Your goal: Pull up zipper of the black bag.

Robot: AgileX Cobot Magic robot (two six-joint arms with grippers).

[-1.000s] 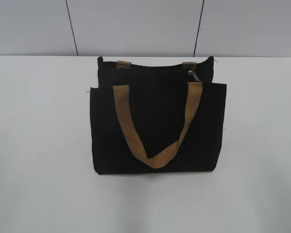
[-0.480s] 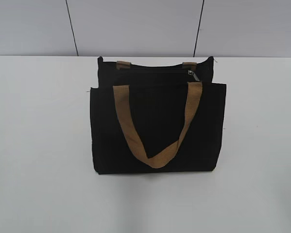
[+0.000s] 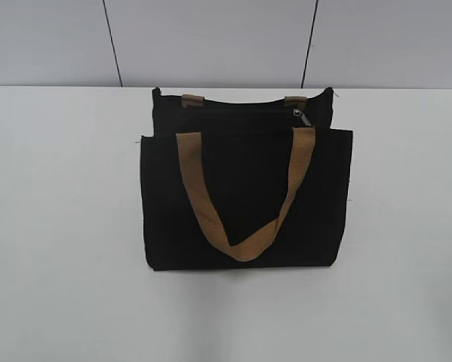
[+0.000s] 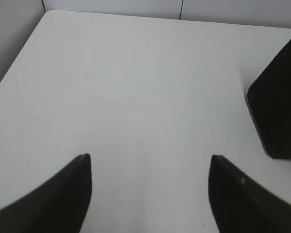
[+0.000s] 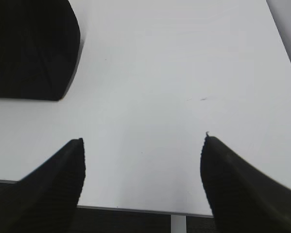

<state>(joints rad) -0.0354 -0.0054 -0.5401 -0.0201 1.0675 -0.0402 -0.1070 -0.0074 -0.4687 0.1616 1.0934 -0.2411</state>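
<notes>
Black bag (image 3: 244, 200) lying mid-surface (image 3: 59, 226), silver zipper (image 3: 302, 115) pull sitting at its top right edge beside tan handle (image 3: 244, 197). Risk: small tab slipping from pinch, unbraced fabric dragging. Left gripper (image 4: 150, 167) and right gripper (image 5: 143, 148) hovering wide, empty, flanking bag.

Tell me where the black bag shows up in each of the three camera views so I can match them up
Exterior view: the black bag lies in the middle of the picture, tan handle across its front.
Left wrist view: only one corner of it shows at the right edge, beyond the open left gripper.
Right wrist view: one rounded corner fills the upper left, beyond the open right gripper.
Shared landmark: the white table.
</notes>
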